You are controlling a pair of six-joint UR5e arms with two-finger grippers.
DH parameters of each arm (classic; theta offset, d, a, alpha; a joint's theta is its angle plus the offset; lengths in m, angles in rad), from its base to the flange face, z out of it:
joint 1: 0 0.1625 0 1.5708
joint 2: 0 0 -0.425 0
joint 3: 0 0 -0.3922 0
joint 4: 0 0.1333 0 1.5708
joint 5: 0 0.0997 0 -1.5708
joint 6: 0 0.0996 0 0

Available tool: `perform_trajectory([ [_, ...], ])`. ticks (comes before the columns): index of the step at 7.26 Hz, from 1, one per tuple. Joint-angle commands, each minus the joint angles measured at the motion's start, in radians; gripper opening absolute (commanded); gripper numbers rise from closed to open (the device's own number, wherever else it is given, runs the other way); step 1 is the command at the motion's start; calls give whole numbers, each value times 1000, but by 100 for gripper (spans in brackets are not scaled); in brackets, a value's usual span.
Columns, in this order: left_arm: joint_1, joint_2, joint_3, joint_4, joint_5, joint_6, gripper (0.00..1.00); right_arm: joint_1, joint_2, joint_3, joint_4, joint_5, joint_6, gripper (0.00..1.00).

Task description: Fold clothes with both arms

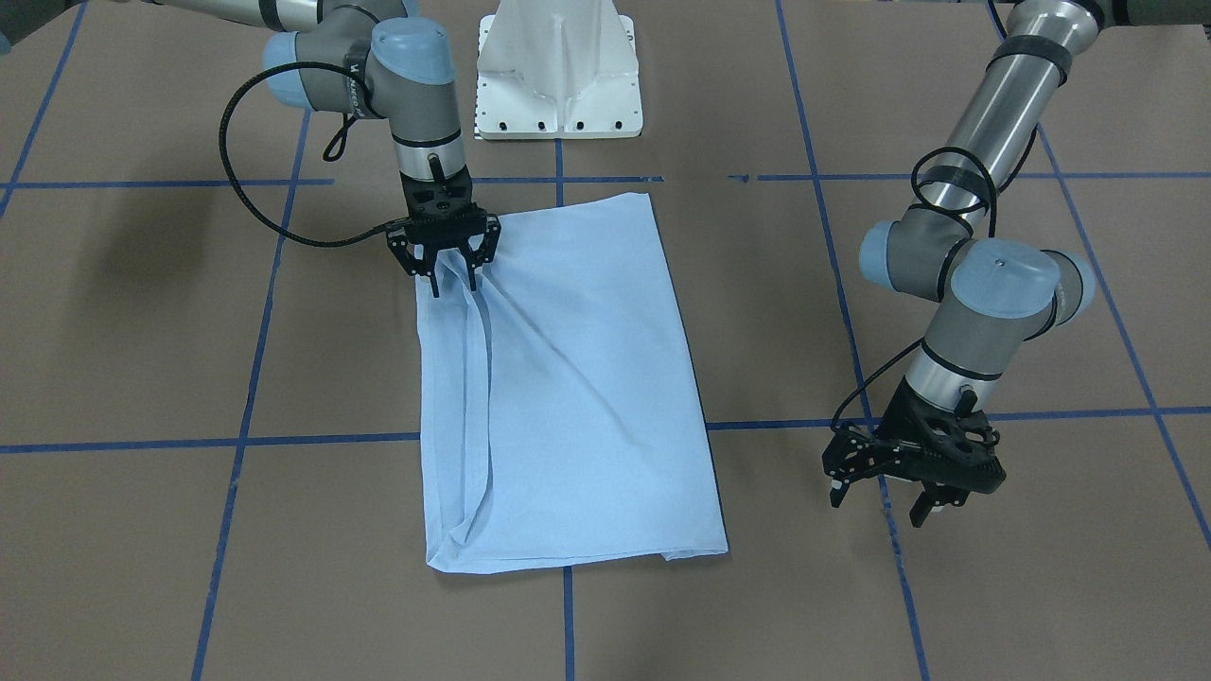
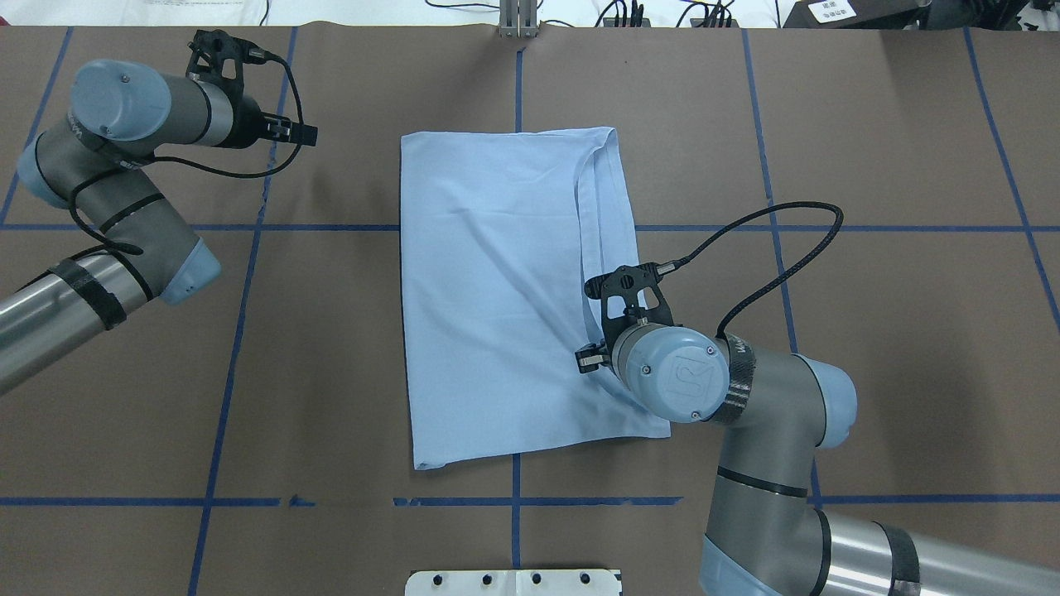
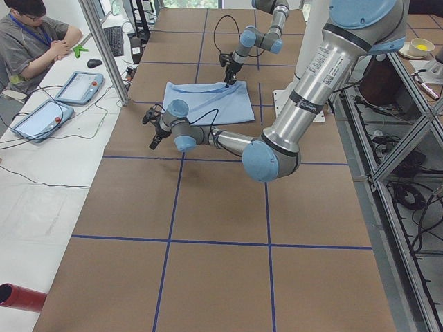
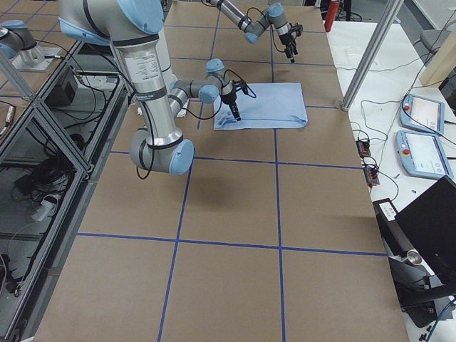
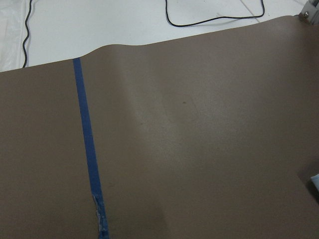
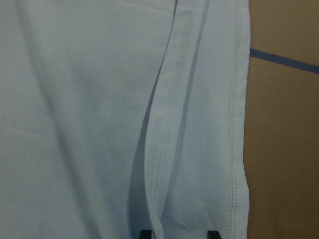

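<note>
The light blue shirt [image 1: 587, 378] lies folded into a long rectangle at the table's middle, also seen from overhead [image 2: 497, 290]. No print or label shows. My right gripper [image 1: 454, 282] stands upright over the shirt's long edge on the robot's right, near the corner closest to the robot. Its fingers are a little apart and straddle a raised hem fold [image 6: 164, 149]. A ridge of cloth runs from there along the shirt. My left gripper [image 1: 880, 506] hovers wide open above bare table, well off the shirt's other side, with nothing in it.
Blue tape lines [image 2: 240, 331] grid the brown table. The white pedestal base [image 1: 558, 76] stands at the robot's edge. A person [image 3: 34, 41] sits at the side desk with tablets [image 3: 79, 86]. A metal post [image 3: 104, 48] rises by the table's far edge.
</note>
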Motion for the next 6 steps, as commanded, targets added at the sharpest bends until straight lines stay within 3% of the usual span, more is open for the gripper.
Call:
perform_trajectory([
  [1,0,0,0,0,0,0,100,-1,1,3,0,0,0,0],
  [6,8,2,-2,0,0,-18,100,15,-52,58,-1,-1,20,0],
])
